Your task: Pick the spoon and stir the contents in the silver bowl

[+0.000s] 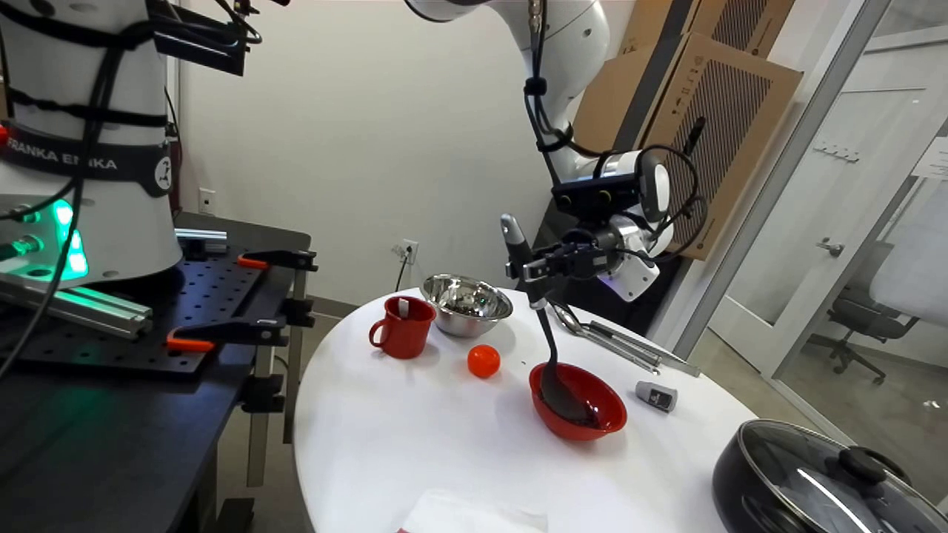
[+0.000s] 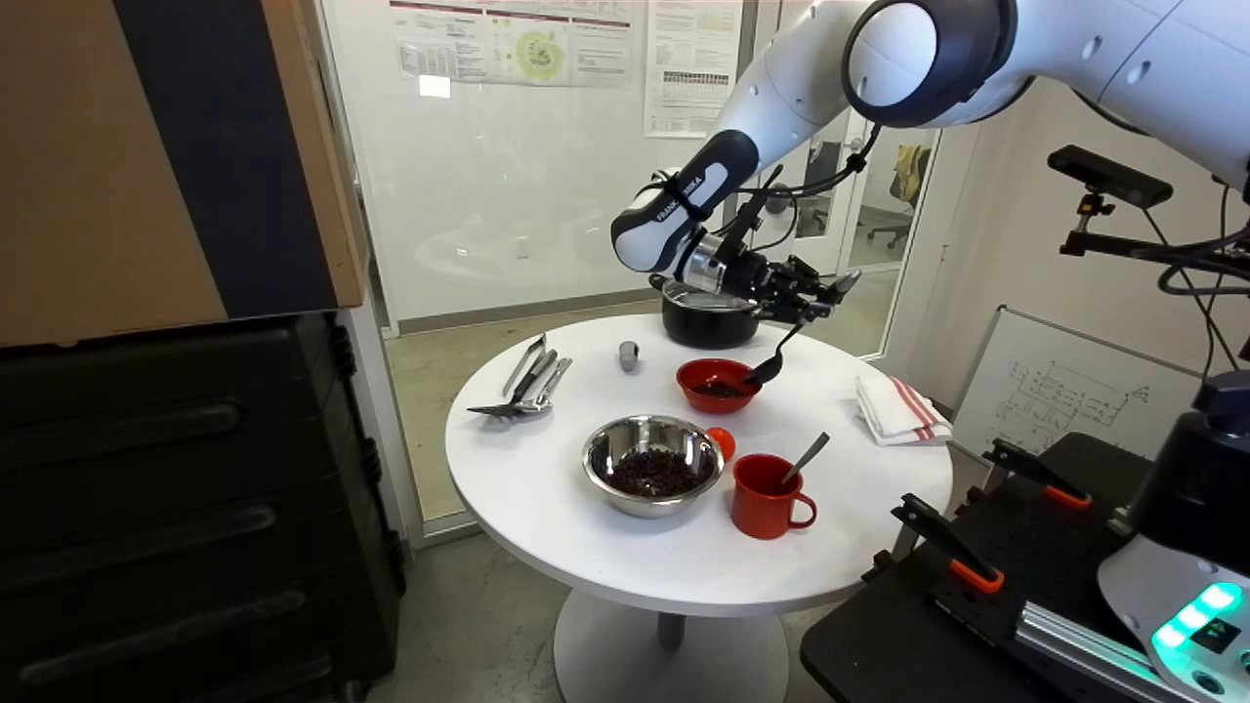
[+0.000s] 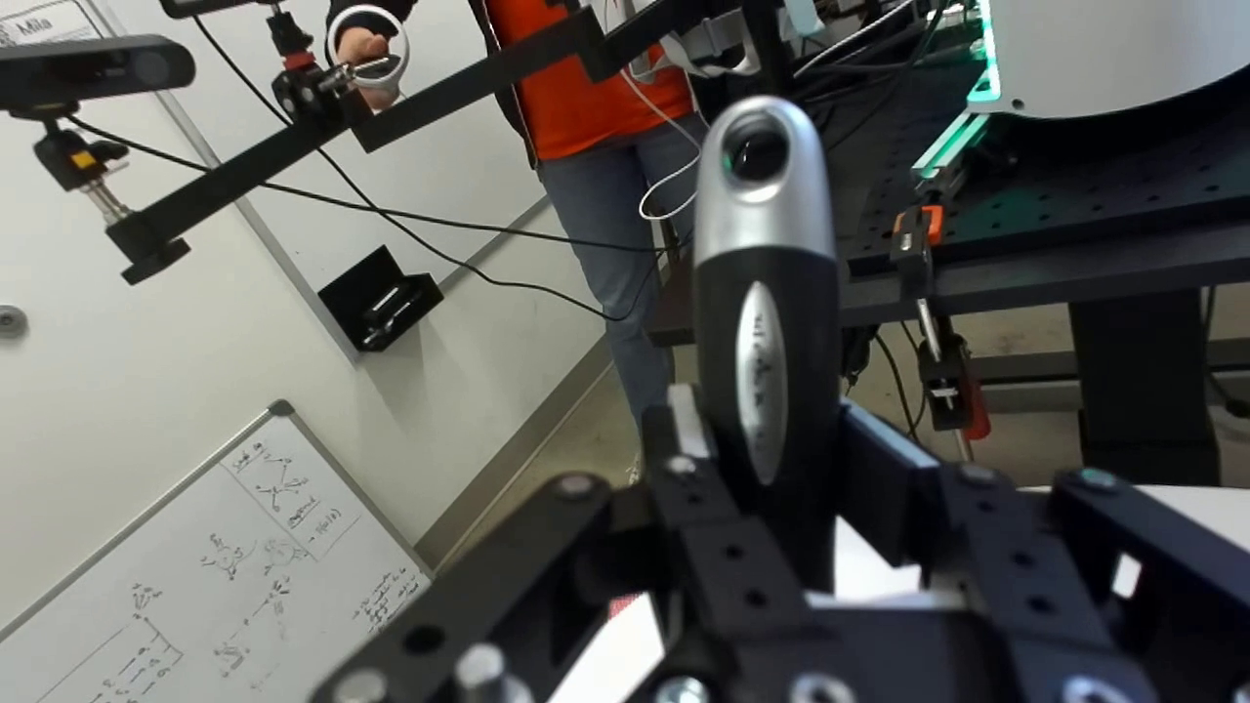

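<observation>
Over the round white table (image 1: pixel 385 444) we hold the spoon (image 1: pixel 548 333) aslant, silver end up and scoop down, the gripper (image 3: pixel 778 444) clamped on its thick handle. We probably grip it this high so the long neck can reach down into a bowl while the gripper clears the rim.

The scoop is at the red bowl (image 2: pixel 713 403), either over its rim or just inside; we cannot tell which, nor whether it touches. Our target, the silver bowl (image 2: pixel 652 507), stands apart from the scoop, near the red mug (image 2: pixel 760 503), uncovered, presumably so we can stir its dark bits (image 2: pixel 656 475). The other utensils (image 2: pixel 532 379) and the lidded pot (image 2: pixel 710 330) sit toward the table's edge, likely to leave us room in the middle.

We see the spoon as mostly black: a rounded scoop, a slim curved neck, a fat grip bearing an oval silver badge whose lettering we cannot make out, and a silver end pierced by a hole. The silver bowl is shiny bare metal.
</observation>
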Tool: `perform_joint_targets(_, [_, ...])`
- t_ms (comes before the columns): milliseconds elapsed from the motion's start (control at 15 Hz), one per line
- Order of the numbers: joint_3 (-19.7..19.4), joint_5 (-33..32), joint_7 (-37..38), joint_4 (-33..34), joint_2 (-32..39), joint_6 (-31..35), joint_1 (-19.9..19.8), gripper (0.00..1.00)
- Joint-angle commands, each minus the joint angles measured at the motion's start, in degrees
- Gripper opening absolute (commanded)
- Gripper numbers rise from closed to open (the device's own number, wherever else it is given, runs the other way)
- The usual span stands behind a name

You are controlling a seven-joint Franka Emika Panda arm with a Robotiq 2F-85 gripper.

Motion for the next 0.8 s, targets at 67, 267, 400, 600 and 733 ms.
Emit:
perform_joint_targets(67, [-0.39, 0.21, -4.05, 10.46, 5.24, -4.69, 0.8, 0.08])
perform_joint_targets(267, [0.12, 2.36, -6.69, 14.28, 6.48, -5.86, 0.19, 0.08])
perform_joint_targets(400, [-0.36, 1.69, -4.88, 10.14, 4.63, -2.94, 0.65, 0.32])
perform_joint_targets(600, [-0.37, 2.12, -5.54, 11.45, 5.09, -3.34, 0.58, 0.08])
perform_joint_targets(733, [-0.51, 2.0, -8.14, 12.56, 5.32, -6.47, 0.18, 0.08])
